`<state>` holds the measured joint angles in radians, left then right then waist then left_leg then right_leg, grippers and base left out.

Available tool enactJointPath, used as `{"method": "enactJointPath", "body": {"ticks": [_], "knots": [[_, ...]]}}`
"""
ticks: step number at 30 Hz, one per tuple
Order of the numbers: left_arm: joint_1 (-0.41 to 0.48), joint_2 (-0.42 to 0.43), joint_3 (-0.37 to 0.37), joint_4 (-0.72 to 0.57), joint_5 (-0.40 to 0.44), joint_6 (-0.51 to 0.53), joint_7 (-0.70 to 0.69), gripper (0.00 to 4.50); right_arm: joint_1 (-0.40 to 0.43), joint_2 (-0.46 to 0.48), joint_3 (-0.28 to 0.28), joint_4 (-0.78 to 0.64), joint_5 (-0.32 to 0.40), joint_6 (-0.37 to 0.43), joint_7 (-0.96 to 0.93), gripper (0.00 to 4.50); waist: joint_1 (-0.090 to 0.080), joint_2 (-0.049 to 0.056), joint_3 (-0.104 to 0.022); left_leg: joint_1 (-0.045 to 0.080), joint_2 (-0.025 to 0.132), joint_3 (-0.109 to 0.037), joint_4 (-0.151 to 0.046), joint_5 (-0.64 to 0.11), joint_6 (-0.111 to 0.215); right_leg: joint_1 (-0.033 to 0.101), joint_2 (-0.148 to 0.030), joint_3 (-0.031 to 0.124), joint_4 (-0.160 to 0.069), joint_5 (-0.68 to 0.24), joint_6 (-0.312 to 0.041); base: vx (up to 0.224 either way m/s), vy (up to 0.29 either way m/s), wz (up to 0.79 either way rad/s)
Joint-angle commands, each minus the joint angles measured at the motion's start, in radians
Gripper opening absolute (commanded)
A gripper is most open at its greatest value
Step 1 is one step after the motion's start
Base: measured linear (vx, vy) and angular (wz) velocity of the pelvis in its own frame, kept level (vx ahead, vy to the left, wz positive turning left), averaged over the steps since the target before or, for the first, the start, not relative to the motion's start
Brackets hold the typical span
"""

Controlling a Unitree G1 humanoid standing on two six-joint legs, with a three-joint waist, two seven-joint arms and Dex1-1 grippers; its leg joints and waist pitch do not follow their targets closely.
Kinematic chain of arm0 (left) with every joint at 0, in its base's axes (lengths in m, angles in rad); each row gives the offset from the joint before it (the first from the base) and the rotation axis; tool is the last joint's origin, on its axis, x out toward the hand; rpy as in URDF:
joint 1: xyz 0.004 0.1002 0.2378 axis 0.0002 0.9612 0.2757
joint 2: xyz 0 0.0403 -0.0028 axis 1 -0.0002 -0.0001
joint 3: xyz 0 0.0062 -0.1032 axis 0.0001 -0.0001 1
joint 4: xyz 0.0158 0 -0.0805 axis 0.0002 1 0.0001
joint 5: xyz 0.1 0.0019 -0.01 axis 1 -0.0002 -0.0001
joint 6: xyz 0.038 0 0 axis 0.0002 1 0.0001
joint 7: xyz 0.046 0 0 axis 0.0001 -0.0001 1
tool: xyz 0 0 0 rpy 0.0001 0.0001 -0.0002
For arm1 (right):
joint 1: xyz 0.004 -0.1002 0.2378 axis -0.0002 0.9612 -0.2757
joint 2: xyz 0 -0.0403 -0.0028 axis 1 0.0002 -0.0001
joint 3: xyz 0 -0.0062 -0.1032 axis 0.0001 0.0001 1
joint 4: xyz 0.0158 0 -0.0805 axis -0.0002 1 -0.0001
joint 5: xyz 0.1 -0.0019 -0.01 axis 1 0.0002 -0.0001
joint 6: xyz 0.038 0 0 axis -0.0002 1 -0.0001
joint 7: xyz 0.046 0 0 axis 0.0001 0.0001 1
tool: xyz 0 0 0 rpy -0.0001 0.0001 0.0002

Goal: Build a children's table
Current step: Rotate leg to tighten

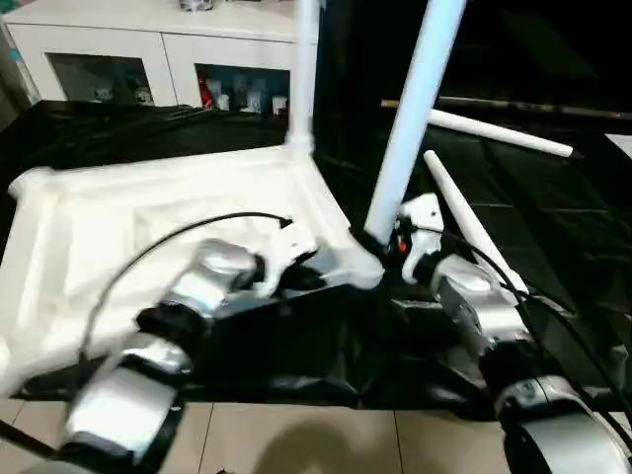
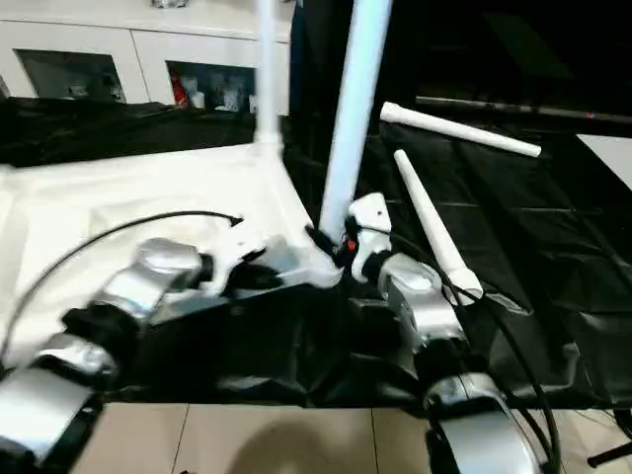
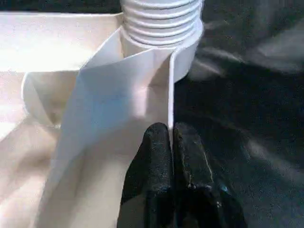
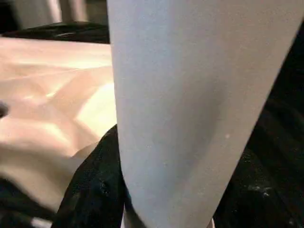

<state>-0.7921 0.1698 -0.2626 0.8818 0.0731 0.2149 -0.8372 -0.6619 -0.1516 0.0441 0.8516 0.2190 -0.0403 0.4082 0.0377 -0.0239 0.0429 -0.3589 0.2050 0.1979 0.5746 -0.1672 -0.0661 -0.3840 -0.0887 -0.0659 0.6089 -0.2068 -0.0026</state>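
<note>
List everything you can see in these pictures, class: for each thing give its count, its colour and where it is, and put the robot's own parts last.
Table top: one, white, lying underside up on the black sheet.
Fitted leg: one, white, upright in the far corner socket.
Held leg: one, white, tilted, its smooth lower end just off the near corner.
Loose legs: two, white, lying on the sheet to the right of the top.
Black sheet: one, black, spread under everything.
Cabinet: one, white with glass doors, behind the work.
Floor tiles: pale, at the near edge.
Left gripper: black fingers pinching the top's thin rim near the corner.
Right gripper: black fingers around the held leg's base.
</note>
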Motion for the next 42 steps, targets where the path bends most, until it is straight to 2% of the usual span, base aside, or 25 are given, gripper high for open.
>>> {"method": "enactJointPath", "body": {"ticks": [1, 2, 3, 5, 6, 8, 13, 18, 22, 23, 26, 27, 28, 29, 30, 32, 34, 37, 39, 40, 41, 42], "knots": [[-0.036, -0.034, 0.066, -0.008, -0.013, 0.092, 0.164, 0.0, 0.017, -0.009, -0.052, 0.186, -0.045, 0.098, -0.189, 1.9, 0.002, 0.005, -0.045, 0.02, 0.027, -0.025, -0.075, -0.429, -0.033, 0.01, -0.058, 0.041, -0.102, -0.409, -0.182, 0.0, 0.0, 0.0], [-0.036, -0.034, 0.066, -0.008, -0.013, 0.092, 0.164, 0.0, 0.017, -0.009, -0.052, 0.186, -0.045, 0.098, -0.189, 1.9, 0.002, 0.005, -0.045, 0.02, 0.027, -0.025, -0.075, -0.429, -0.033, 0.01, -0.058, 0.041, -0.102, -0.409, -0.182, 0.0, 0.0, 0.0], [-0.042, -0.083, 0.07, -0.013, -0.01, 0.129, 0.223, 0.0, -0.017, 0.019, -0.06, 0.224, -0.037, 0.097, -0.235, 1.9, 0.005, 0.008, -0.044, 0.015, 0.025, -0.024, -0.076, -0.41, -0.024, 0.012, -0.058, 0.04, -0.105, -0.394, -0.179, 0.0, 0.0, 0.0], [-0.054, -0.142, 0.074, -0.017, -0.008, 0.151, 0.286, 0.0, -0.054, 0.047, -0.064, 0.261, -0.035, 0.1, -0.277, 1.9, 0.004, 0.009, -0.046, 0.015, 0.027, -0.021, -0.075, -0.395, -0.024, 0.013, -0.055, 0.042, -0.099, -0.344, -0.187, 0.0, 0.0, 0.0], [-0.059, -0.166, 0.07, -0.019, -0.002, 0.153, 0.312, 0.0, -0.069, 0.058, -0.059, 0.274, -0.042, 0.1, -0.295, 1.9, 0.004, -0.012, -0.048, 0.012, 0.026, -0.019, -0.073, -0.381, -0.014, 0.016, -0.053, 0.04, -0.099, -0.323, -0.189, 0.0, 0.0, 0.0], [-0.058, -0.169, 0.067, -0.023, 0.001, 0.156, 0.318, 0.0, -0.073, 0.063, -0.057, 0.279, -0.045, 0.099, -0.302, 1.9, 0.013, -0.002, -0.048, 0.006, 0.024, -0.019, -0.072, -0.345, 0.004, 0.019, -0.057, 0.042, -0.097, -0.297, -0.185, 0.0, 0.0, 0.0], [-0.049, -0.156, 0.067, -0.037, 0.006, 0.162, 0.336, 0.0, -0.09, 0.078, -0.062, 0.308, -0.056, 0.083, -0.309, 1.9, 0.02, -0.007, -0.049, 0.003, 0.024, -0.018, -0.074, -0.315, 0.016, 0.024, -0.056, 0.04, -0.094, -0.276, -0.171, 0.0, 0.0, 0.0], [-0.049, -0.135, 0.071, -0.036, 0.013, 0.169, 0.348, 0.0, -0.112, 0.087, -0.074, 0.344, -0.069, 0.044, -0.303, 1.9, 0.016, -0.004, -0.046, 0.006, 0.025, -0.021, -0.078, -0.355, 0.002, 0.018, -0.057, 0.04, -0.101, -0.346, -0.154, 0.0, 0.0, 0.0], [-0.047, -0.126, 0.069, -0.039, 0.013, 0.168, 0.344, 0.0, -0.12, 0.093, -0.083, 0.344, -0.061, 0.035, -0.266, 1.9, 0.014, -0.001, -0.046, 0.006, 0.026, -0.021, -0.079, -0.366, 0.0, 0.017, -0.055, 0.04, -0.101, -0.327, -0.159, 0.0, 0.0, 0.0], [-0.046, -0.123, 0.068, -0.04, 0.013, 0.167, 0.34, 0.0, -0.124, 0.093, -0.081, 0.343, -0.062, 0.031, -0.249, 2.46, 0.013, 0.001, -0.046, 0.007, 0.026, -0.02, -0.079, -0.368, 0.0, 0.016, -0.056, 0.041, -0.101, -0.324, -0.163, 0.0, 0.0, 0.0], [-0.046, -0.115, 0.064, -0.039, 0.015, 0.162, 0.328, 0.0, -0.132, 0.089, -0.066, 0.341, -0.087, 0.008, -0.228, 2.46, 0.011, 0.002, -0.048, 0.002, 0.025, -0.021, -0.079, -0.361, 0.001, 0.02, -0.057, 0.04, -0.1, -0.318, -0.171, 0.0, 0.0, 0.0], [-0.048, -0.11, 0.062, -0.037, 0.017, 0.161, 0.323, 0.0, -0.139, 0.089, -0.071, 0.34, -0.086, 0.008, -0.21, 2.76, 0.009, -0.003, -0.055, -0.006, 0.025, -0.022, -0.076, -0.315, 0.004, 0.028, -0.058, 0.041, -0.091, -0.264, -0.173, 0.0, 0.0, 0.0], [-0.048, -0.11, 0.062, -0.037, 0.017, 0.161, 0.323, 0.0, -0.139, 0.089, -0.071, 0.34, -0.086, 0.008, -0.21, 2.85, 0.008, -0.003, -0.057, -0.009, 0.025, -0.022, -0.075, -0.291, 0.01, 0.031, -0.056, 0.04, -0.087, -0.23, -0.181, 0.0, 0.0, 0.0], [-0.051, -0.104, 0.062, -0.036, 0.017, 0.16, 0.318, 0.0, -0.147, 0.084, -0.07, 0.334, -0.09, 0.001, -0.188, 2.91, 0.008, 0.002, -0.052, -0.005, 0.025, -0.017, -0.073, -0.287, 0.022, 0.022, -0.055, 0.04, -0.091, -0.216, -0.192, 0.0, 0.0, 0.0], [-0.053, -0.1, 0.062, -0.035, 0.016, 0.159, 0.316, 0.0, -0.15, 0.081, -0.07, 0.329, -0.091, -0.001, -0.177, 2.98, 0.005, 0.0, -0.052, -0.009, 0.024, -0.017, -0.073, -0.287, 0.024, 0.025, -0.054, 0.039, -0.089, -0.219, -0.197, 0.0, 0.0, 0.0], [-0.058, -0.093, 0.061, -0.032, 0.017, 0.15, 0.31, 0.0, -0.155, 0.074, -0.068, 0.317, -0.092, -0.005, -0.147, 3.21, 0.006, -0.001, -0.053, -0.007, 0.024, -0.016, -0.072, -0.288, 0.028, 0.025, -0.054, 0.039, -0.089, -0.225, -0.199, 0.0, 0.0, 0.0], [-0.063, -0.085, 0.058, -0.029, 0.019, 0.136, 0.303, 0.0, -0.16, 0.065, -0.066, 0.305, -0.093, -0.01, -0.112, 3.35, 0.004, -0.001, -0.055, -0.011, 0.025, -0.017, -0.071, -0.265, 0.034, 0.028, -0.054, 0.039, -0.085, -0.196, -0.206, 0.0, 0.0, 0.0], [-0.066, -0.06, 0.043, -0.026, 0.025, 0.082, 0.262, 0.0, -0.146, 0.034, -0.051, 0.234, -0.086, -0.007, -0.008, 3.59, 0.008, -0.002, -0.061, -0.012, 0.025, -0.014, -0.062, -0.197, 0.061, 0.033, -0.054, 0.04, -0.072, -0.078, -0.238, 0.0, 0.0, 0.0], [-0.065, -0.054, 0.038, -0.027, 0.027, 0.068, 0.25, 0.0, -0.142, 0.029, -0.05, 0.219, -0.085, -0.004, 0.015, 3.75, 0.01, 0.0, -0.068, -0.015, 0.024, -0.013, -0.054, -0.12, 0.096, 0.038, -0.053, 0.039, -0.056, 0.052, -0.267, 0.0, 0.0, 0.0], [-0.058, -0.032, 0.032, -0.034, 0.021, 0.049, 0.199, 0.0, -0.109, -0.008, -0.028, 0.144, -0.084, 0.01, 0.101, 3.96, 0.009, -0.001, -0.072, -0.017, 0.022, -0.011, -0.047, -0.06, 0.126, 0.039, -0.048, 0.039, -0.045, 0.153, -0.29, 0.0, 0.0, 0.0], [-0.052, -0.016, 0.025, -0.038, 0.019, 0.017, 0.159, 0.0, -0.086, -0.033, -0.014, 0.098, -0.084, 0.018, 0.15, 3.96, 0.015, -0.003, -0.072, -0.017, 0.022, -0.009, -0.041, -0.023, 0.158, 0.038, -0.047, 0.038, -0.038, 0.233, -0.302, 0.0, 0.0, 0.0], [-0.046, -0.001, 0.019, -0.042, 0.016, -0.001, 0.125, 0.0, -0.064, -0.057, -0.002, 0.055, -0.083, 0.026, 0.193, 4.07, 0.021, -0.003, -0.073, -0.014, 0.021, -0.008, -0.038, -0.012, 0.181, 0.038, -0.048, 0.038, -0.035, 0.266, -0.312, 0.0, 0.0, 0.0]]}}
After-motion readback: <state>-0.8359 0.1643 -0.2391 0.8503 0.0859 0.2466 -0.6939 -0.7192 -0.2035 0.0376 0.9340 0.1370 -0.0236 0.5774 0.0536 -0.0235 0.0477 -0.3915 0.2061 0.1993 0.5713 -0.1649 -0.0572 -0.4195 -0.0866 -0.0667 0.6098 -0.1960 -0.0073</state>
